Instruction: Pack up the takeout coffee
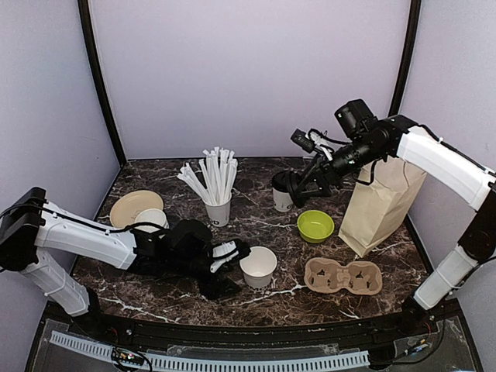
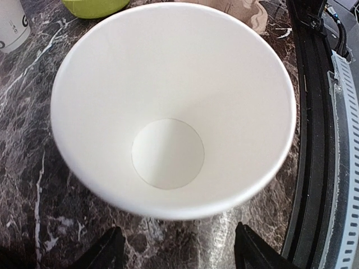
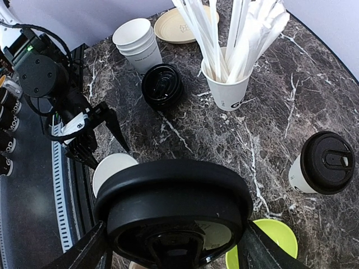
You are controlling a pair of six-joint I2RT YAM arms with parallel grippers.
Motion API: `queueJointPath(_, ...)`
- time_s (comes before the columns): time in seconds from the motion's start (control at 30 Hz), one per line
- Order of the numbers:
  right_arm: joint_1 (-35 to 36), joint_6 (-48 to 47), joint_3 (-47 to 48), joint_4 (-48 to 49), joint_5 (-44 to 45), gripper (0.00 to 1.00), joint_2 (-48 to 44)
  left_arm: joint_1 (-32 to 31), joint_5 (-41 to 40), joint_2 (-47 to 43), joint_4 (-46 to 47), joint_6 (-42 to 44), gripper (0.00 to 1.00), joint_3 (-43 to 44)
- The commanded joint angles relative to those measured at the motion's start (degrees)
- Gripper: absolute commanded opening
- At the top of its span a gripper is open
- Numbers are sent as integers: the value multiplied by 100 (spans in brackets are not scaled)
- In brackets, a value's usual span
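On the back half of the counter [image 1: 256,232], one takeout coffee [image 1: 283,198] stands upright with its lid on. It is near the cup of straws [image 1: 218,209] and well apart from the cup carrier [image 1: 342,277] and the paper bag [image 1: 384,205]. It is not packed.

Right claw [image 3: 171,253]: clamped on a loose black lid [image 3: 174,204], one finger on each side of its rim. It holds the lid off the counter, close to the capped coffee.

Left claw [image 2: 179,249]: fingers apart and low near the front edge. A lidless white cup [image 2: 171,106] stands upright just ahead of the tips. I see no contact with its wall. From the left wrist view the cup looks empty.

Judgement: the step in hand is capping this second cup; loading has not begun.

I read the next move as opening the right claw while it is still near the capped coffee.

Risk noted: the paper cup is light and nothing restrains it. An off-centre press could tip it or slide it, so the left claw may have to steady it first.
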Motion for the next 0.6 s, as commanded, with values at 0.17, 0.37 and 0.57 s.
queueJointPath(0.17, 359, -384, 28, -298, 473, 73, -200, -36, -37, 596, 1551, 439, 69, -102)
queueJointPath(0.37, 544, -555, 64, -464, 706, 73, -104, -41, 238, 1075, 1888, 510, 66, 101)
queueJointPath(0.57, 710, -603, -23, -496, 826, 73, -77, -87, 418, 1387, 2061, 568, 64, 364)
